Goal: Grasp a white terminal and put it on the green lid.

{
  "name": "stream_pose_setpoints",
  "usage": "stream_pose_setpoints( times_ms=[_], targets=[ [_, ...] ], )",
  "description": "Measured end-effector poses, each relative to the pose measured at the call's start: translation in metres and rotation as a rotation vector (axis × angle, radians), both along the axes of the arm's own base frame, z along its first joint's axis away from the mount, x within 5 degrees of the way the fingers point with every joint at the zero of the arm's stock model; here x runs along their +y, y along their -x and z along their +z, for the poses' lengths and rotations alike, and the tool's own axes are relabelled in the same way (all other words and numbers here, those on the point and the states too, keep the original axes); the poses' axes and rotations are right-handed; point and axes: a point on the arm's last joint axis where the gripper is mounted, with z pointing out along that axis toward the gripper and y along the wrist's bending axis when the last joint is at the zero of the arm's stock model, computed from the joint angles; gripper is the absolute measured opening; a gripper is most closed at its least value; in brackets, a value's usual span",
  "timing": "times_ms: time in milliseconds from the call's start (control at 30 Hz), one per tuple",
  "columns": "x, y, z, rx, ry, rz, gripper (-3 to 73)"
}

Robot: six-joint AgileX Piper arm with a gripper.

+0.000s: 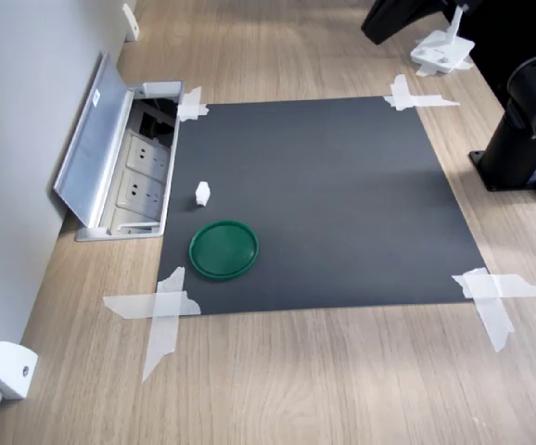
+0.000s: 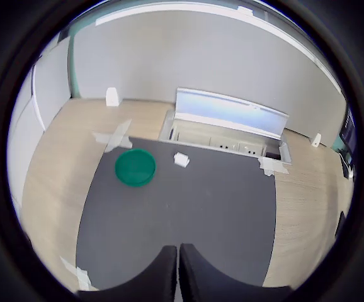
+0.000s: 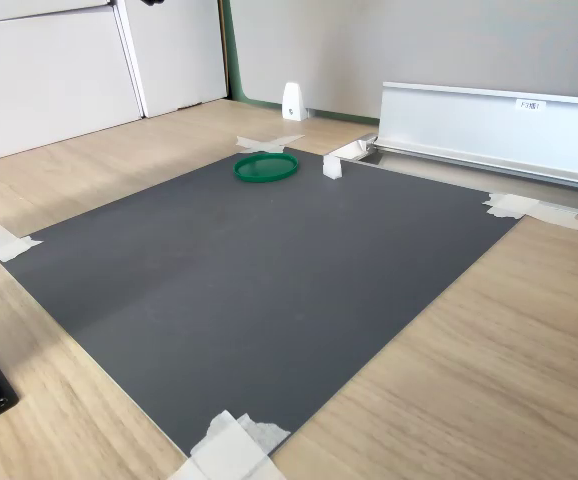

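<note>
In the first exterior view, you see a dark grey mat (image 1: 324, 199) taped at its corners to a wooden table (image 1: 342, 389). The white terminal (image 1: 202, 193) sits on the mat near the first exterior view's left edge, beside an open socket box (image 1: 124, 171) set into the table. The green lid (image 1: 223, 248) lies flat on the mat just nearer the camera than the terminal, close to it but not touching. The arm's black base (image 1: 528, 120) stands off the mat at the first exterior view's right; white letters on a dark surface at the top right corner are cut off and cannot be read.

In the wrist view, your gripper (image 2: 178, 277) shows as two dark fingers pressed nearly together, with only a thin slit between them and nothing held. The terminal (image 2: 181, 160) and lid (image 2: 135, 167) lie well apart from the jaws, far across the mat, close to the socket box.

In the second exterior view, the lid (image 3: 266, 167) and terminal (image 3: 332, 167) sit at the mat's far edge, the terminal to the right. A small label on the socket box's raised cover (image 3: 499, 130) is too small to read.
</note>
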Motion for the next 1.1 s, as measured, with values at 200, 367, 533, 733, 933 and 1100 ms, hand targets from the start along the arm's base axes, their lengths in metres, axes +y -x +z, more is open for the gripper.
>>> stream_pose_setpoints(
  times_ms=[200,367,533,733,933,1100],
  targets=[
    [-0.002,-0.026,0.004,0.112,0.075,0.065,1.0],
    [-0.003,-0.05,-0.003,0.23,0.132,0.158,14.8],
    [-0.002,-0.078,-0.009,0.28,0.132,0.195,43.1],
    [0.0,-0.118,-0.003,0.26,0.115,0.217,68.9],
    [-0.001,-0.163,-0.002,0.276,0.109,0.212,72.3],
    [-0.002,-0.199,-0.014,0.309,0.085,0.183,72.4]
  ],
)
